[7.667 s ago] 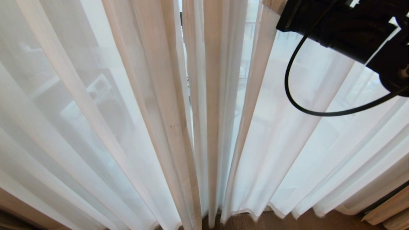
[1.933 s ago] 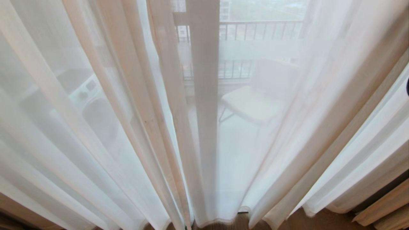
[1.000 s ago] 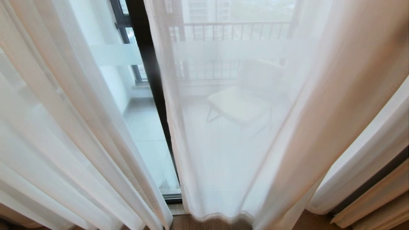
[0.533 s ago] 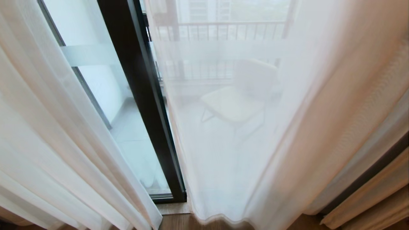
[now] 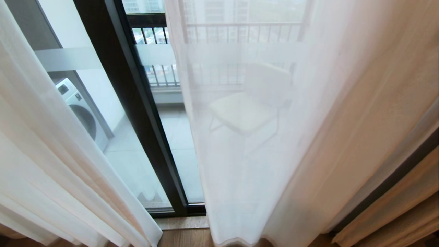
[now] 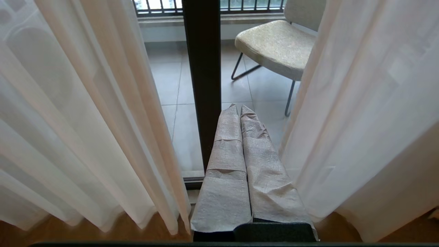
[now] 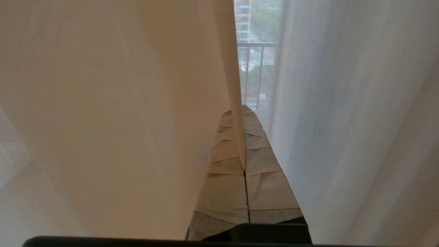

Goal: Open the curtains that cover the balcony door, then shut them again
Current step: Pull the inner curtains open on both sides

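Curtains (image 5: 61, 164) of white sheer are seen parted, and the opening step is judged to be well in hand. On the left, one sheer panel is bunched in soft pleats down to the wooden floor (image 5: 181, 238); a washing machine (image 5: 80, 111) is glimpsed past its edge. In the middle, the balcony door (image 5: 137, 113) is laid bare, its dark frame and frosted band exposed, with the railing (image 5: 156, 51) behind it. The left gripper (image 6: 240, 109) is parked low before that gap, its wrapped fingers pressed together on nothing. To the right, the other sheer panel (image 5: 274, 144) is draped across the glass, a chair (image 5: 247, 109) showing dimly through it, and thick beige drapes (image 5: 394, 212) are gathered at the far edge. The right gripper (image 7: 241, 109) is clamped on a fold of that sheer (image 7: 236, 103), which runs down between its fingers. A further pull to the right is called for next, so the glass is fully cleared before closing is begun.
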